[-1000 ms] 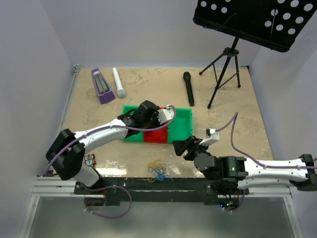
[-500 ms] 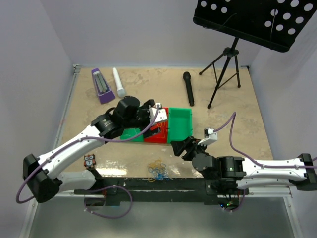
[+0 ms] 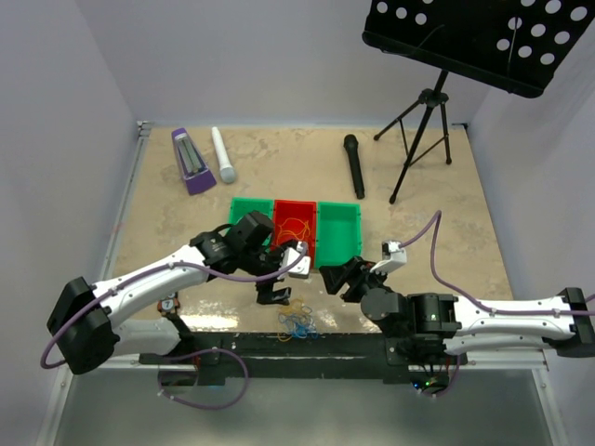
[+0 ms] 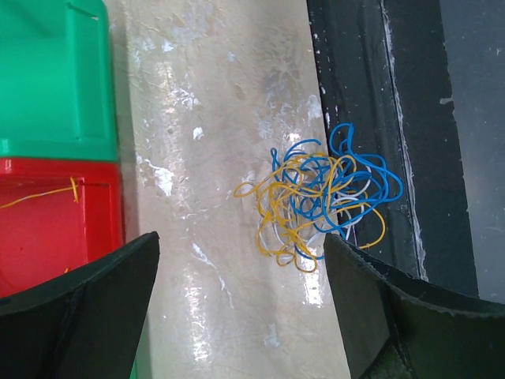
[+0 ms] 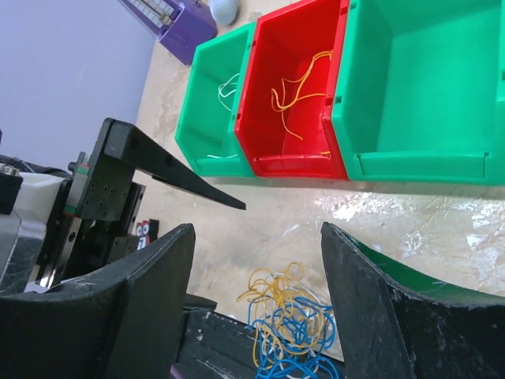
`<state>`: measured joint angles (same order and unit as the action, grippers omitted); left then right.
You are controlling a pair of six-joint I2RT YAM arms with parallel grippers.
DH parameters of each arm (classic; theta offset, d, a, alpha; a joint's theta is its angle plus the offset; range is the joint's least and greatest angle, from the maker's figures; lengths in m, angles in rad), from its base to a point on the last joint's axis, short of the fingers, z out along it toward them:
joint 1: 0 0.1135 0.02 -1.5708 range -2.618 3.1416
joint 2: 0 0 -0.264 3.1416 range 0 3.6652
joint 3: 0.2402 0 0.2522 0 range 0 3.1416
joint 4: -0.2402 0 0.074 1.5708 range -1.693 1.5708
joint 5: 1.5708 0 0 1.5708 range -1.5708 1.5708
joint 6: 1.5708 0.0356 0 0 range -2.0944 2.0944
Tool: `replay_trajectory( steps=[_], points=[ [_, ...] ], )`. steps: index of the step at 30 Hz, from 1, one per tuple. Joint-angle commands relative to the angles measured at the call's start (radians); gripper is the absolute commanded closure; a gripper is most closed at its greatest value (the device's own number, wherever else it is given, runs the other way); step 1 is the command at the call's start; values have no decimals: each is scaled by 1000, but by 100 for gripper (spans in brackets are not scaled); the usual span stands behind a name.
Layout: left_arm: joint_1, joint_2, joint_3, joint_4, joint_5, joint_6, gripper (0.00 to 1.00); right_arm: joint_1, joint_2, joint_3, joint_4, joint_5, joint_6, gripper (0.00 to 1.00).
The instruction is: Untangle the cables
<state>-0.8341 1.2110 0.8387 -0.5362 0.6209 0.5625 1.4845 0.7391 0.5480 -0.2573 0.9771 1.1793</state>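
Where the table (image 3: 186, 200) meets the black rail (image 4: 355, 79) at its near edge, the cables (image 4: 319, 201) lie as one small tangle of blue, yellow and white loops, with the blue side over the rail. My left pincer (image 4: 241, 237) hangs above the bare table just beside the tangle, on the side toward the boxes. Its fingers (image 4: 87, 316) stand wide apart and nothing is between them. My right pincer (image 5: 259, 233) sits higher, to the right of the left one, and points across the table at the boxes. Its fingers (image 5: 118, 316) are likewise spread, with nothing gripped.

Three boxes stand touching in a row beyond both pincers. The left green box (image 5: 207, 126) holds a white strand (image 5: 227, 87). The red box (image 5: 272, 134) in the middle holds yellow strands (image 5: 296, 83). The right green box (image 5: 418, 87) stands nearest my right pincer.

At the far side of the table lie a purple case (image 3: 191, 160), a white microphone (image 3: 223, 155) and a black microphone (image 3: 353, 165), well apart from the tangle. A tripod stand (image 3: 423, 121) rises at the far right
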Motion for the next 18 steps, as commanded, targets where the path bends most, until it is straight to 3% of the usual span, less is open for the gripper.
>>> replay_trajectory(
  steps=[1, 8, 12, 14, 18],
  points=[
    [-17, 33, 22, 55, 83, 50, 12, -3, -12, -13, 26, 5, 20, 30],
    [-43, 100, 33, 33, 96, 74, 27, -4, -52, -19, 13, 8, 14, 30],
    [-53, 140, 53, 16, 85, 94, 45, -3, -52, -14, 7, 18, 8, 30],
    [-54, 153, 68, 4, 70, 115, 60, -3, -44, -10, 10, 17, 6, 30],
    [-63, 182, 77, -14, 40, 143, 63, -3, -29, -6, 4, 17, 5, 31]
  ],
)
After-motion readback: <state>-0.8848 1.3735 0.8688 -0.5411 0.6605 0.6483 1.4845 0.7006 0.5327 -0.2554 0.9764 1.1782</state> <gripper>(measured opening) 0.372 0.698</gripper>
